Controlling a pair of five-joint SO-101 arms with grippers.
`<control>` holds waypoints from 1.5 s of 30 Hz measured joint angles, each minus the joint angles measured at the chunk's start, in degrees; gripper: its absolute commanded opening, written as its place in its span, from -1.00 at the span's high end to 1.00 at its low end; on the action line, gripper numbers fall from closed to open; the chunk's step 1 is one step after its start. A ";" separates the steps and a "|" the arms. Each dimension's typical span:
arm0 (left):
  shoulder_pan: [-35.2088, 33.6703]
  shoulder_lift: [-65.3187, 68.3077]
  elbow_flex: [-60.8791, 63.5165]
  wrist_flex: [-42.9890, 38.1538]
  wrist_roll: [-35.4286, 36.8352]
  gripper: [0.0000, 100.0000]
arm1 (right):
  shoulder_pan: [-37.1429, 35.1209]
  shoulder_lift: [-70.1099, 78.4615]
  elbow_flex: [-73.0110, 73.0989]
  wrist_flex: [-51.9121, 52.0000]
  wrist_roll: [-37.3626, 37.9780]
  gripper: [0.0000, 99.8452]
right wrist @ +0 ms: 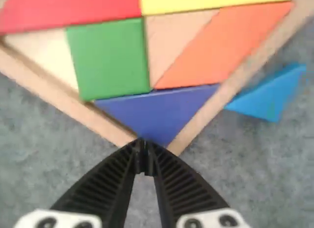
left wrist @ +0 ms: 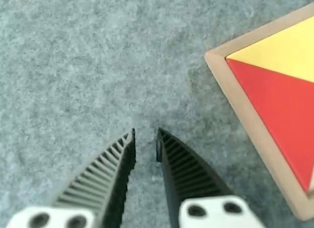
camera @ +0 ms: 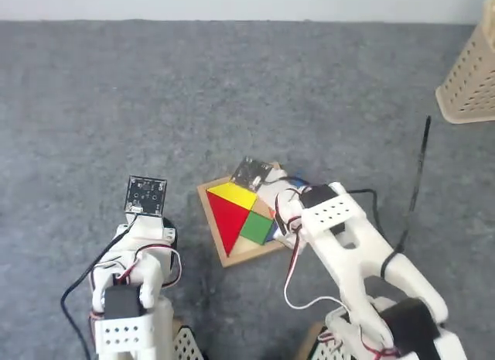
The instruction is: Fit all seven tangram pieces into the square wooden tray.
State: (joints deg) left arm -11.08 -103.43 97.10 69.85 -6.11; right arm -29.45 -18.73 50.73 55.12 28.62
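Note:
The square wooden tray (camera: 210,221) lies mid-table, turned like a diamond. It holds a yellow triangle (camera: 232,195), a red triangle (camera: 227,218), a green square (right wrist: 108,56), a tan triangle (right wrist: 171,41), an orange parallelogram (right wrist: 225,41) and a dark blue triangle (right wrist: 157,110). One triangular patch of tray floor (right wrist: 39,51) beside the green square is bare. A light blue triangle (right wrist: 267,95) lies on the carpet just outside the tray's rim. My right gripper (right wrist: 143,152) is shut and empty, its tips at the tray corner by the dark blue triangle. My left gripper (left wrist: 145,139) hangs slightly open over bare carpet, left of the tray (left wrist: 216,59).
Grey carpet covers the table. A perforated beige basket (camera: 472,73) stands at the far right edge. A thin black rod (camera: 418,174) rises right of the right arm. Open carpet stretches behind and to the left of the tray.

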 measured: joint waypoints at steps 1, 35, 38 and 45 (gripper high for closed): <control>0.00 0.00 0.00 0.00 0.00 0.86 | 0.79 -0.79 -0.70 0.00 -2.37 0.94; 0.00 0.00 0.00 0.00 0.00 0.86 | 10.46 39.12 -39.56 8.62 -12.13 0.65; 0.00 0.00 0.00 0.00 0.00 0.86 | 11.96 39.12 -39.91 9.67 -12.48 0.65; 0.00 0.00 0.00 0.00 0.00 0.86 | 14.42 39.12 -40.00 9.76 -16.00 0.78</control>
State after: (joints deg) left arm -11.08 -103.43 97.10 69.85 -6.11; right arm -15.03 20.40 10.73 64.88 12.62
